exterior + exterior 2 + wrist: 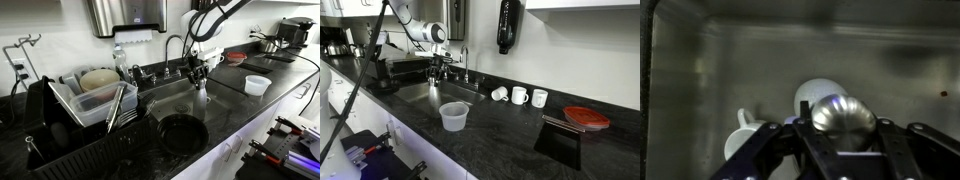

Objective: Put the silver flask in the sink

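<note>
My gripper [845,140] is opening around the silver flask [845,114], whose rounded metal top fills the space between the jaws in the wrist view. In both exterior views the gripper [198,66] [437,62] hangs over the sink [168,97] [420,93] near the faucet, with the flask [201,84] pointing down into the basin. The wrist view looks down at the steel sink floor [730,70]. A white mug [808,95] lies in the basin just under the flask. A large dark frying pan [183,132] is at the near end of the sink.
A black dish rack [60,150] with containers stands beside the sink. The curved faucet [170,45] is behind the basin. A clear plastic cup [257,85] [454,116] sits on the dark counter. White mugs [520,96] and a red-lidded container [586,118] stand further along.
</note>
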You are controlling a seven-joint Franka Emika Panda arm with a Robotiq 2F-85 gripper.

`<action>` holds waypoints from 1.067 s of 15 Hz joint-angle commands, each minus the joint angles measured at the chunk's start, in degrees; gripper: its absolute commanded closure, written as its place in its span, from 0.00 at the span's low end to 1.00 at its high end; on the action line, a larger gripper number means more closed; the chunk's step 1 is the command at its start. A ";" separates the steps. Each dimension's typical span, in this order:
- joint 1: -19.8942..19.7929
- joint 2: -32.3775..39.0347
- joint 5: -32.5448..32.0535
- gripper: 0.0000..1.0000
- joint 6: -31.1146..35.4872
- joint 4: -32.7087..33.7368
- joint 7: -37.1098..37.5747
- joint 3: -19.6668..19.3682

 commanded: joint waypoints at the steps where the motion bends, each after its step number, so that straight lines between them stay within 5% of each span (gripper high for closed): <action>1: 0.46 -0.01 -0.54 0.22 -1.81 1.13 -0.18 -0.98; 5: 0.24 -1.97 0.39 0.00 -3.21 0.39 -0.01 -1.14; 11: -0.26 -9.51 0.36 0.00 -8.58 -3.43 0.30 -1.03; 16: -0.28 -9.15 0.01 0.00 -8.72 -2.88 0.12 -0.73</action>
